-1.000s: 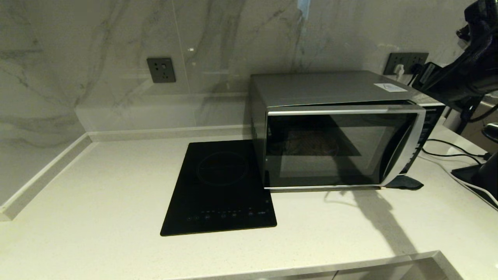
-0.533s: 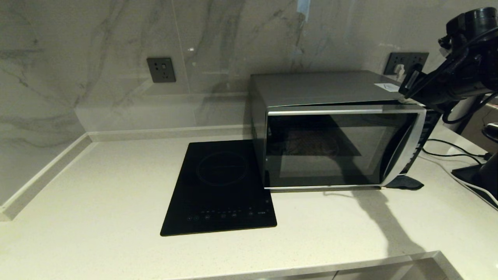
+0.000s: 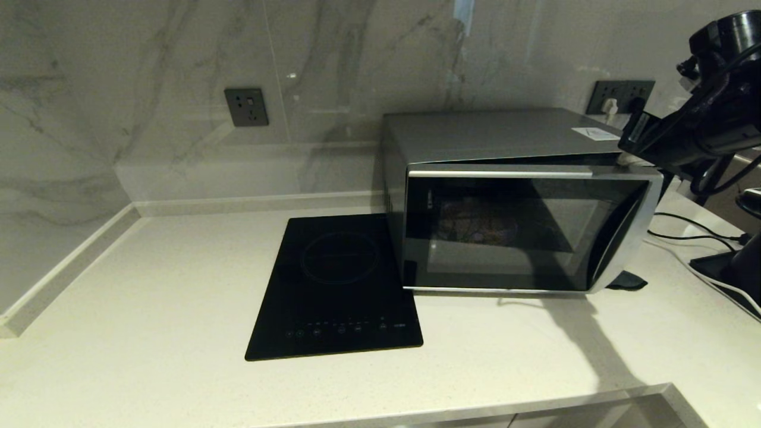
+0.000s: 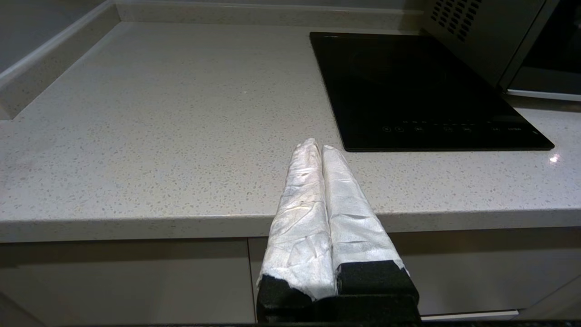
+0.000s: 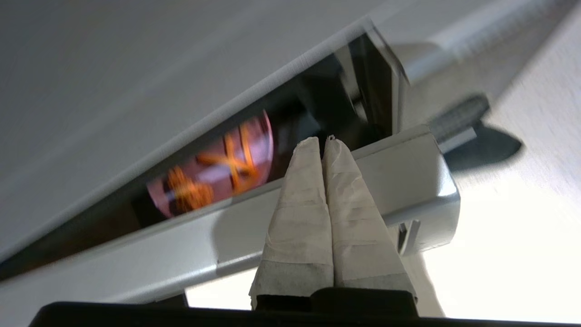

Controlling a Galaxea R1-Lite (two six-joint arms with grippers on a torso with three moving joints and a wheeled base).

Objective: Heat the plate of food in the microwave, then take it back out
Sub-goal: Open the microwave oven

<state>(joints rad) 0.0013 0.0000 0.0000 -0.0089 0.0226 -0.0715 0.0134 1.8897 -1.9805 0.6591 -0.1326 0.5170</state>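
With its taped fingers pressed together and empty, the right gripper (image 5: 324, 141) sits at the top free corner of the microwave (image 3: 511, 208) door, which stands slightly ajar; the plate of food (image 5: 213, 170) lies inside, beyond the gap ahead of the fingertips. Parked off the counter edge, the left gripper (image 4: 317, 147) is likewise closed

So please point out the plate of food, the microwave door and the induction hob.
plate of food (image 5: 213, 168), right wrist view, lilac rim beside the fries.
microwave door (image 3: 511, 238), head view, dark glass.
induction hob (image 3: 339, 285), head view, black surface.
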